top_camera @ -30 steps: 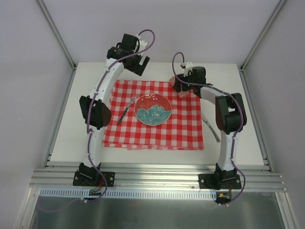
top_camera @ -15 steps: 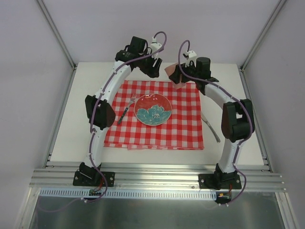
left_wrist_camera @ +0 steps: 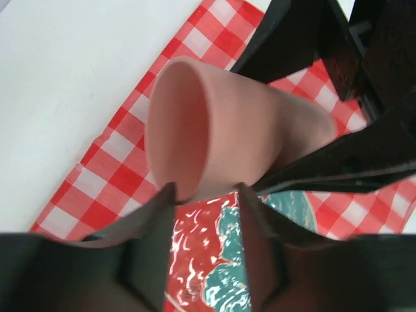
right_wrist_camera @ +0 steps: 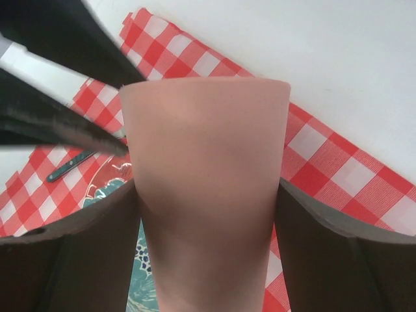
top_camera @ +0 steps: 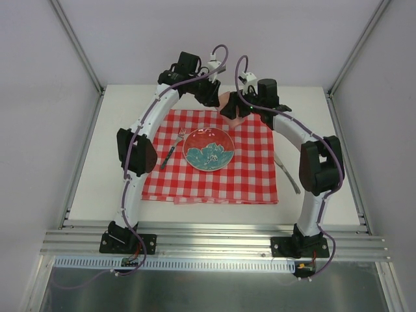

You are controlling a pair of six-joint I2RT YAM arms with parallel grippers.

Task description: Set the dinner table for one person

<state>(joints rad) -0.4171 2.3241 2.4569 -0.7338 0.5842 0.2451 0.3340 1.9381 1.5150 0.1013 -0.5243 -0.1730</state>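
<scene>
**Top view.** Shows the table [top_camera: 91,188] across mid-frame, off-white, with a checked cloth [top_camera: 247,175] spread at its centre. Finds a plate [top_camera: 208,149] at centre of the cloth, a fork [top_camera: 173,149] just left of it, and a knife [top_camera: 287,174] on bare table off the cloth's right edge. Places the cup [top_camera: 227,104] at upper centre, raised off the surface above the cloth's far edge. Locates it between the left gripper [top_camera: 218,97] and the right gripper [top_camera: 235,110], both meeting there.

**Left wrist view.** Shows the cup on its side at centre frame, mouth toward the left, with plate and cloth beneath. Finds the fingers [left_wrist_camera: 146,260] at lower frame, standing partway shut either side of the lower rim. Cannot tell whether pressing on it or merely beside it.

**Right wrist view.** Shows the cup filling centre frame, narrow end near, mouth away. Finds it clamped across the lower body between both fingers [right_wrist_camera: 84,247], in contact on each side. Judged a firm hold.

**Handling.** Judged rigid, light, smooth-walled and tapered, so apt to slip toward the narrow end under a squeeze. Possibly breakable; material not determinable. Best taken across the body just below the rim, and secured there before any release by the right side. Table itself fixed, hard and flat: requires no grasp, merely receives the cup, probably to the upper right of the plate.
</scene>
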